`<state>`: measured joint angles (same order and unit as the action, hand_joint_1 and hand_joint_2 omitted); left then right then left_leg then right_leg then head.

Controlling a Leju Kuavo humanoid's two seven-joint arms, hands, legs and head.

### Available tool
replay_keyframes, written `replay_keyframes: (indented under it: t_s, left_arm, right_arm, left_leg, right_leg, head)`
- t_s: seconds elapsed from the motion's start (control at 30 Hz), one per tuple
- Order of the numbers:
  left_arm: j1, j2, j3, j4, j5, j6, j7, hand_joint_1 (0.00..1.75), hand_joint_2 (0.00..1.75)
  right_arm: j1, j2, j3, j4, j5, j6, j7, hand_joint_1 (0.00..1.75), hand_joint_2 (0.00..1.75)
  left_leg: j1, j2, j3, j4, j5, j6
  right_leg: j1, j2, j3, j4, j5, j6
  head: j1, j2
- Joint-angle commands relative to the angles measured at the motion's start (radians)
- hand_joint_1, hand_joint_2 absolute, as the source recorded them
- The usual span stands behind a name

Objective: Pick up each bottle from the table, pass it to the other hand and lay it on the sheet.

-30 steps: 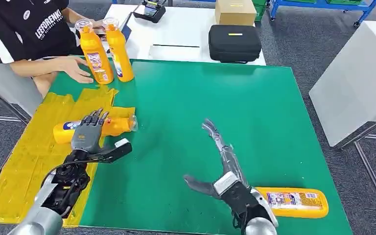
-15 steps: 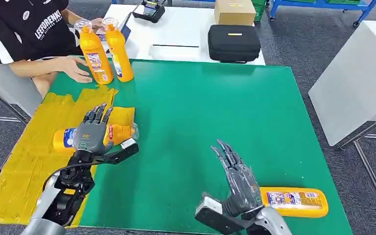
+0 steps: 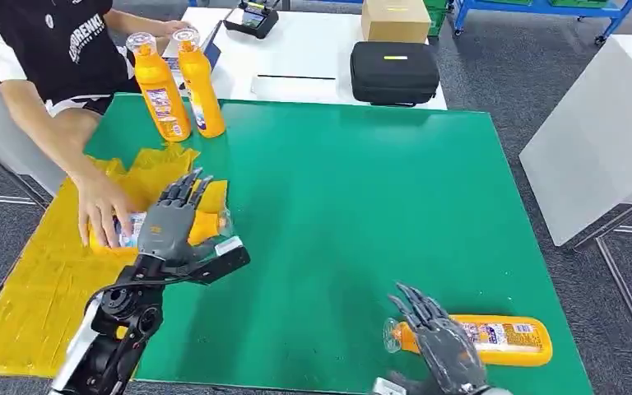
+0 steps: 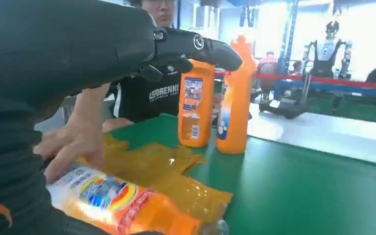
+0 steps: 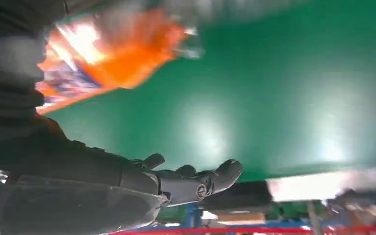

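So from my end, the bottle on the table [image 3: 484, 339] is lying flat on its side near the front right corner of the green mat [image 3: 362, 206], clear cap pointing toward the middle, orange body with a label. My right hand [image 3: 444, 346] is right over its cap end with the fingers spread apart and nothing in them; whether it's actually touching the bottle I can't tell, and the right wrist camera is just an orange blur against the green with the fingers fanned out in front. Over on the other side, a second bottle [image 3: 160, 228] is lying on its side on the crinkled yellow sheet [image 3: 41, 271], cap toward the mat. My left hand [image 3: 173, 222] hovers just above it, fingers stretched out and thumb sticking off to the side, holding nothing. A person's hand [image 3: 103, 210] is resting on the base end of that same bottle, and the left wrist view shows their fingers on the label end pretty clearly. Two more orange bottles [image 3: 177, 86] stand upright side by side at the far left corner of the mat, just past the sheet. Behind the mat there's a white table [image 3: 313, 62] with a black case [image 3: 393, 72], a cardboard box [image 3: 395, 18] and a small dark gadget [image 3: 253, 15] on it.
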<state>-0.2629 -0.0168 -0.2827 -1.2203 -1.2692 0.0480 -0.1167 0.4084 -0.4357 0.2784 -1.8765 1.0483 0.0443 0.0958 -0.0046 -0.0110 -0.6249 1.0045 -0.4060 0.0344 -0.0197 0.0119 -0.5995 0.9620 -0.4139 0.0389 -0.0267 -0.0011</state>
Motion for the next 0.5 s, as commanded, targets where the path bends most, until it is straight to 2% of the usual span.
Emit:
replay_keyframes:
  t_s: [0.03, 0.17, 0.33, 0.5]
  left_arm:
    - [-0.046, 0.002, -0.08, 0.048, -0.007, -0.021, 0.016, 0.0, 0.0]
    - [-0.04, 0.002, -0.085, 0.039, 0.003, -0.02, 0.025, 0.0, 0.0]
    - [-0.025, -0.005, -0.085, 0.029, 0.013, -0.021, 0.031, 0.0, 0.0]
    - [-0.027, -0.009, -0.088, 0.032, 0.013, -0.022, 0.031, 0.0, 0.0]
  right_arm:
    - [0.086, 0.013, -0.099, -0.013, 0.065, 0.019, 0.039, 0.0, 1.75]
    - [0.075, 0.078, -0.151, 0.002, 0.13, 0.03, 0.038, 0.0, 1.75]
    - [0.036, 0.152, -0.267, 0.061, 0.196, 0.056, -0.044, 0.0, 1.75]
    - [0.032, 0.157, -0.286, 0.07, 0.205, 0.061, -0.059, 0.0, 1.75]
  left_leg:
    - [0.001, -0.001, 0.003, 0.0, -0.002, -0.002]
    - [0.001, -0.001, 0.003, 0.0, -0.001, -0.002]
    - [0.001, 0.001, 0.005, -0.001, -0.002, -0.003]
    - [0.001, 0.0, 0.003, -0.001, -0.001, -0.001]
  right_leg:
    - [0.001, -0.003, 0.004, 0.0, -0.002, -0.002]
    - [0.001, -0.002, 0.003, 0.0, -0.002, -0.002]
    - [0.001, -0.001, 0.005, -0.002, -0.002, -0.002]
    - [0.001, -0.001, 0.003, -0.001, -0.001, -0.001]
  head:
    - [0.0, 0.0]
    - [0.0, 0.0]
    - [0.0, 0.0]
    - [0.0, 0.0]
